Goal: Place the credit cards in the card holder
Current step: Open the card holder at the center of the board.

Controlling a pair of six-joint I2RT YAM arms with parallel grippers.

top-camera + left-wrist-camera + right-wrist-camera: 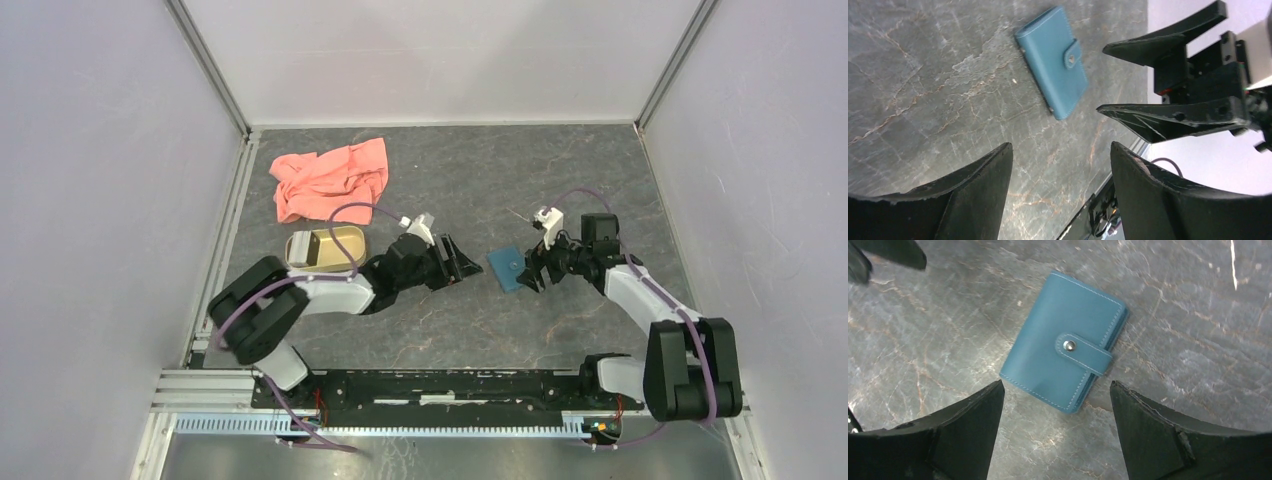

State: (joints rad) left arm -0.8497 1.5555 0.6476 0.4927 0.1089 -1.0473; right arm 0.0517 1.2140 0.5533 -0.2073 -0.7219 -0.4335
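We've got the grey worktop (450, 330) filling the frame, a pink cloth (330, 180) bunched upper left and a tan dish (325, 248) just below it. Mid-frame our left pincer (468, 264) and right pincer (530, 273) face each other, both gaping wide, gripping nothing. Between them the teal card holder (507, 268) lies flat, snapped closed.

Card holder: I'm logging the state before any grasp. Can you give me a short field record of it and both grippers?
card holder: teal, closed, tab snapped, flat on the table
position: between the two grippers, touched by neither
left gripper: open, empty
right gripper: open, empty
credit cards: none plainly visible
elsewhere: tan dish, pink cloth
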